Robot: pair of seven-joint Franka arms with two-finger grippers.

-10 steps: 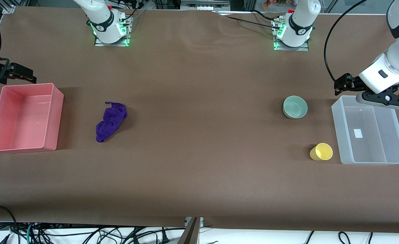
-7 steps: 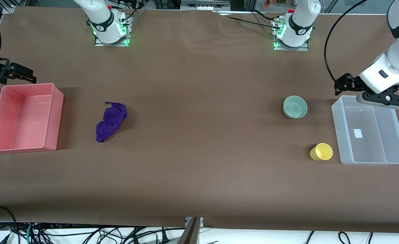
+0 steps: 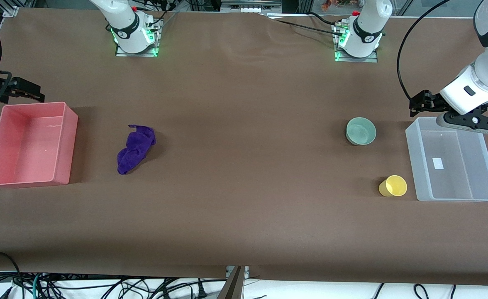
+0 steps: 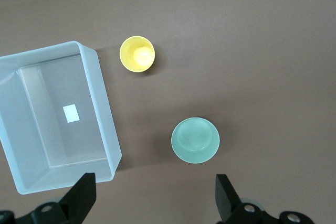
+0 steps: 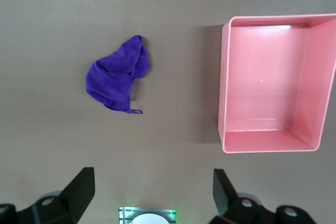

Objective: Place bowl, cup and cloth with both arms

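The pale green bowl (image 3: 361,131) stands upright toward the left arm's end of the table and shows in the left wrist view (image 4: 195,140). The yellow cup (image 3: 393,186) stands upright nearer the front camera, close beside a clear bin, and shows in the left wrist view (image 4: 137,54). The purple cloth (image 3: 135,148) lies crumpled toward the right arm's end and shows in the right wrist view (image 5: 116,75). My left gripper (image 3: 472,121) (image 4: 155,184) is open and empty, high over the table by the clear bin's corner. My right gripper (image 5: 152,182) is open and empty, high over the table.
A clear plastic bin (image 3: 412,158) (image 4: 102,108) stands beside the cup and bowl at the left arm's end. A pink bin (image 3: 67,145) (image 5: 226,87) stands beside the cloth at the right arm's end. Both bins hold nothing. The right arm's wrist hardware (image 3: 24,89) shows above the pink bin.
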